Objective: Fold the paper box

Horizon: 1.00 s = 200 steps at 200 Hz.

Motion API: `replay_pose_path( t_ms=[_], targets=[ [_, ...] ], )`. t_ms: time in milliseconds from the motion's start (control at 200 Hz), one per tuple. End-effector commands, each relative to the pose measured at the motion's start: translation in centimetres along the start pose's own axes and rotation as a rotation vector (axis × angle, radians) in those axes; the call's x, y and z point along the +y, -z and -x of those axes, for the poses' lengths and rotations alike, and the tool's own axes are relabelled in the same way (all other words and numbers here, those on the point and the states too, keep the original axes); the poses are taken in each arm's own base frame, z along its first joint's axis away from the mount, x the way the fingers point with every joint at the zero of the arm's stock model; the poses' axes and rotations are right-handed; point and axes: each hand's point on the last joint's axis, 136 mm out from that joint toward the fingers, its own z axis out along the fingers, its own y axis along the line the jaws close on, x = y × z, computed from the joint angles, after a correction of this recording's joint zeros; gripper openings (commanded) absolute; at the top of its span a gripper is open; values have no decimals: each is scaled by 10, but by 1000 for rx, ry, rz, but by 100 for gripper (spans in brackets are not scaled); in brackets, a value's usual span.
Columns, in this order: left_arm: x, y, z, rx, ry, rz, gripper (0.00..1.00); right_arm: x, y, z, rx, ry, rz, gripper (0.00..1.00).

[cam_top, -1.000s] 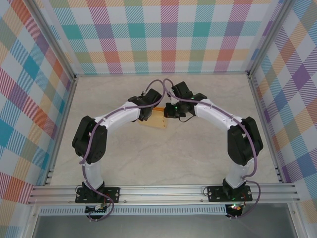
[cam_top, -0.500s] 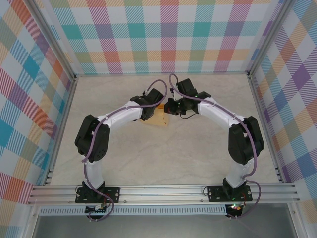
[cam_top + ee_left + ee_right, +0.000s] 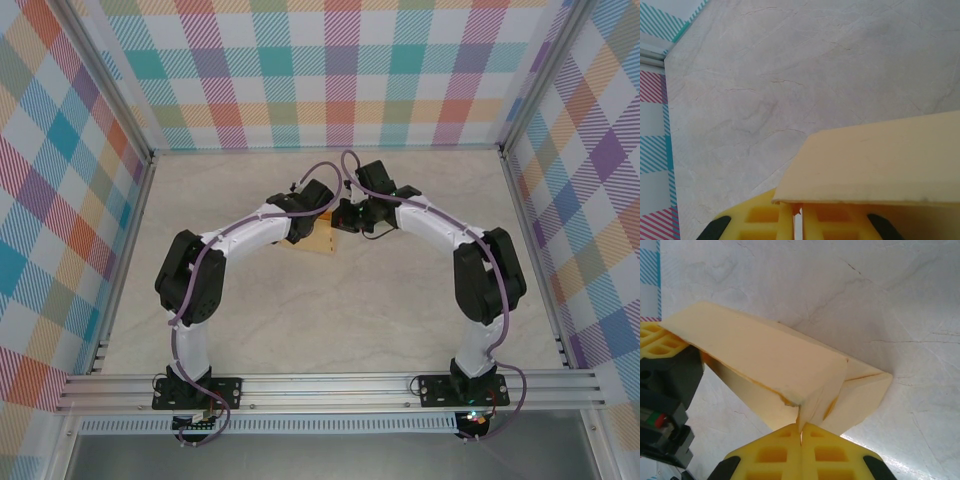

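Observation:
The paper box is a tan, partly folded card shape at the middle of the table, between my two grippers. My left gripper holds its left side. In the left wrist view the yellow fingers are shut on the edge of a flat panel of the paper box. My right gripper is at the box's right end. Its yellow fingers pinch a creased flap where the box folds at a corner. The box is lifted at an angle over the table.
The pale marble-look table is ringed by plaid walls with metal posts at the corners. The left gripper's yellow finger and dark body sit at the box's far end in the right wrist view.
The right gripper and the box have shifted slightly toward the far wall. Both grips stay shut.

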Motion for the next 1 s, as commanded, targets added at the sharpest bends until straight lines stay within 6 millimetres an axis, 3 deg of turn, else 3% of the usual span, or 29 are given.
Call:
replay_pose_path(
  t_ms=[0, 995],
  targets=[
    [-47, -2, -24, 78, -135, -123, 11, 34, -1, 10, -17, 62, 116, 0],
    [-56, -8, -24, 82, -171, -125, 11, 47, -3, 25, -73, 109, 121, 0]
  ],
)
